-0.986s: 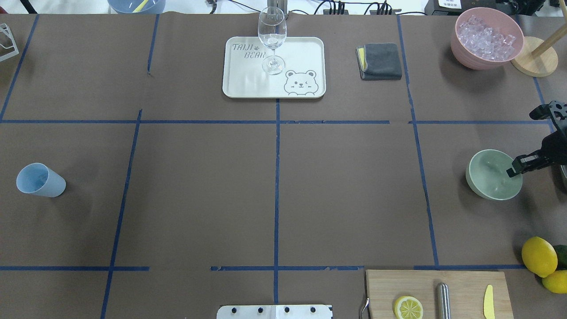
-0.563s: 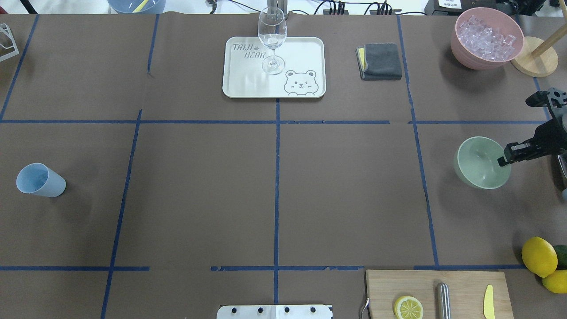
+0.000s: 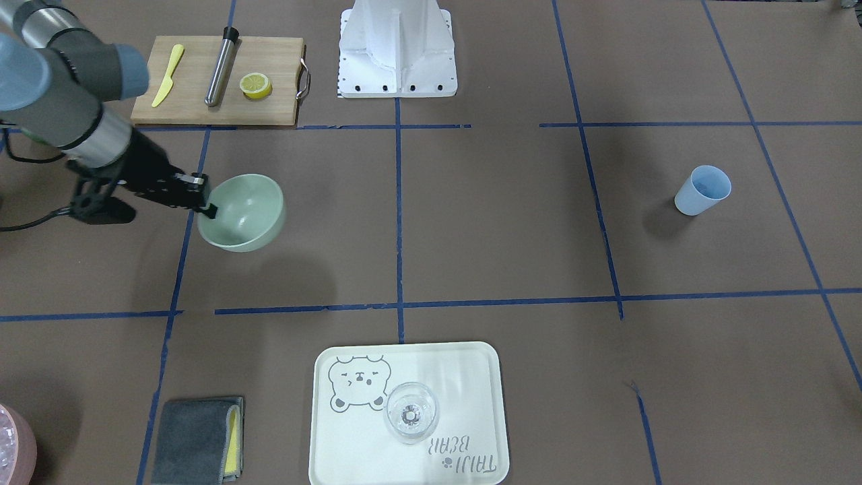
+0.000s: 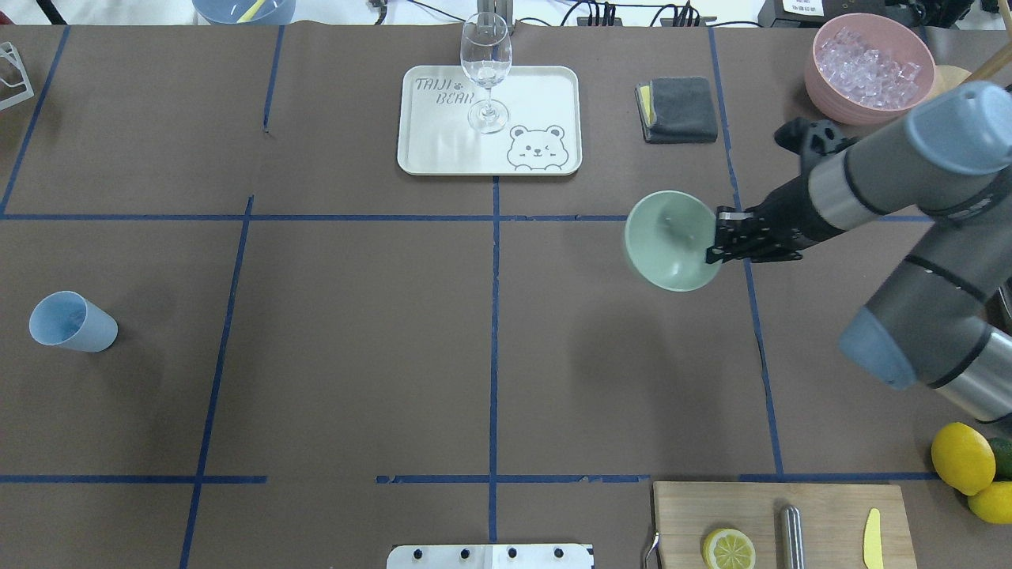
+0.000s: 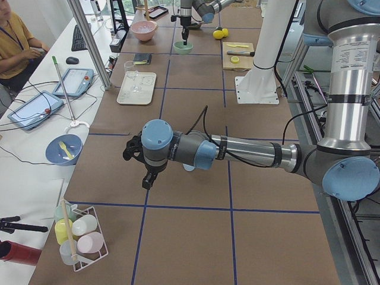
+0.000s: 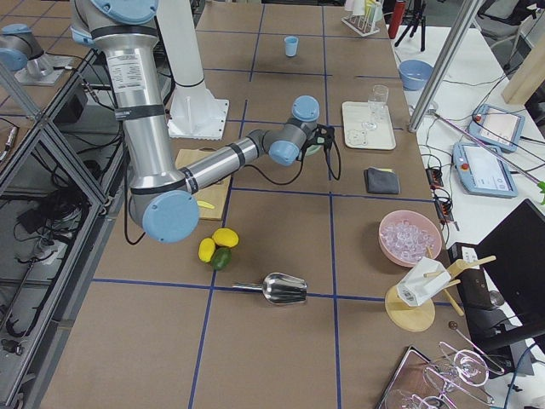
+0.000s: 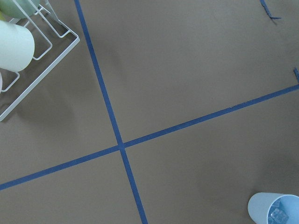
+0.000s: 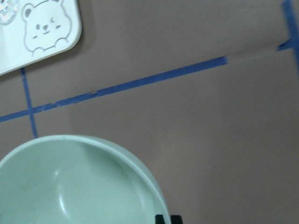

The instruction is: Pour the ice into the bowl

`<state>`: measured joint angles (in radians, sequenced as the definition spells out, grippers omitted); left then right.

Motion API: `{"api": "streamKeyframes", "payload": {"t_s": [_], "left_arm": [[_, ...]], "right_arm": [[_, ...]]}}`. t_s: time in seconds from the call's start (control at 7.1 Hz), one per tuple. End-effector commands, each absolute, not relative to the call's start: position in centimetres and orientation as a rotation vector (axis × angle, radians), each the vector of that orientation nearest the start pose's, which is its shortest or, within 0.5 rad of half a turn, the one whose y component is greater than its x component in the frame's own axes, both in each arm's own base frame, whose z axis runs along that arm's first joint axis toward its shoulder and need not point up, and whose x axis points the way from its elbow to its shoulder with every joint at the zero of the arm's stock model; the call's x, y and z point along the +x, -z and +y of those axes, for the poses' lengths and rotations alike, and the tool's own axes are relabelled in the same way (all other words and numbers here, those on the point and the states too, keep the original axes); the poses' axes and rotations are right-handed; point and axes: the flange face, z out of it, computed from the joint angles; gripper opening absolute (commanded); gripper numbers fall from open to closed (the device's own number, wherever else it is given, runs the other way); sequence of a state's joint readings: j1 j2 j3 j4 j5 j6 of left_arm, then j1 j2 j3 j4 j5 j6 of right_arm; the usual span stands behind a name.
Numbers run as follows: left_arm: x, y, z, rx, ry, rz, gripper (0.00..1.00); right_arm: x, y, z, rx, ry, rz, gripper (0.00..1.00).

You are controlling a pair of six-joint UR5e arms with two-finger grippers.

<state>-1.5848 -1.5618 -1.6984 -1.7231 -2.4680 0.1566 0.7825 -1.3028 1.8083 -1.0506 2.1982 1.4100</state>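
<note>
The bowl (image 4: 670,241) has travelled from the right-hand margin of the worktop (image 4: 356,332) in towards the middle, and the right arm, barely in the overhead view before, now reaches well across it. The right end effector (image 4: 714,242) is closed on the bowl's rim on the side nearest the arm. The shadow lying apart from the bowl tells us it hangs clear of the worktop, seemingly tilted a little. We read this as the receiving vessel being brought nearer the ice (image 7: 279,214), which sits in the blue cup (image 4: 72,321), upright and far off on the robot's left. The left end effector (image 5: 142,167) hovers over bare worktop with that cup at the corner of its wrist view, and we cannot tell whether it is open. Between bowl and cup lies a wide stretch of worktop crossed only by tape lines. The tray (image 4: 545,95) with the wine glass (image 4: 485,71) and the grey cloth (image 4: 680,109) lie beyond the bowl and apart from it, and the cutting board (image 4: 826,514) sits at the near edge, so we judge the sideways path free. A pink container (image 4: 821,88) of more cubes stands at the far right corner
</note>
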Motion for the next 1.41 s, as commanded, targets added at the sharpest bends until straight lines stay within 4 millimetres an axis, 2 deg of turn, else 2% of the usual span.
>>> {"api": "streamKeyframes", "payload": {"t_s": [0.0, 0.14, 0.28, 0.42, 0.56, 0.7, 0.84, 0.99, 1.13, 1.27], "left_arm": [[-5.9, -57.8, -49.8, 0.32, -0.258, 0.87, 1.0], [-5.8, -57.8, -49.8, 0.322, -0.261, 0.869, 1.0], [-5.8, -58.3, -49.8, 0.312, -0.259, 0.873, 1.0], [-5.8, -58.5, -49.8, 0.316, -0.263, 0.871, 1.0], [-5.8, -58.8, -49.3, 0.332, -0.27, 0.872, 1.0], [-5.3, -58.4, -49.3, 0.377, -0.301, 0.868, 1.0], [-2.6, -58.3, -49.6, 0.413, -0.378, 0.865, 1.0], [-1.9, -58.1, -49.7, 0.446, -0.405, 0.865, 1.0], [-1.6, -58.1, -49.7, 0.446, -0.41, 0.865, 1.0], [-0.6, -57.9, -49.8, 0.424, -0.387, 0.879, 1.0]], "right_arm": [[-49.2, -24.6, -38.8, -0.058, -0.334, -1.198, 0.0], [-53.7, -21.1, -37.6, -0.032, -0.362, -1.178, 0.0], [-57.9, -18.3, -38.1, -0.064, -0.422, -1.162, 0.0], [-59.9, -17.4, -37.4, -0.092, -0.433, -1.157, 0.0], [-61.1, -17.9, -37.0, -0.083, -0.438, -1.139, 0.0], [-61.7, -17.9, -37.2, -0.084, -0.446, -1.131, 0.0], [-62.1, -18.4, -36.8, -0.091, -0.443, -1.12, 0.12], [-62.4, -18.8, -36.6, -0.093, -0.441, -1.111, 0.36], [-62.5, -18.2, -36.6, -0.093, -0.441, -1.121, 0.98], [-62.1, -17.7, -36.4, -0.124, -0.49, -1.134, 1.0]]}}
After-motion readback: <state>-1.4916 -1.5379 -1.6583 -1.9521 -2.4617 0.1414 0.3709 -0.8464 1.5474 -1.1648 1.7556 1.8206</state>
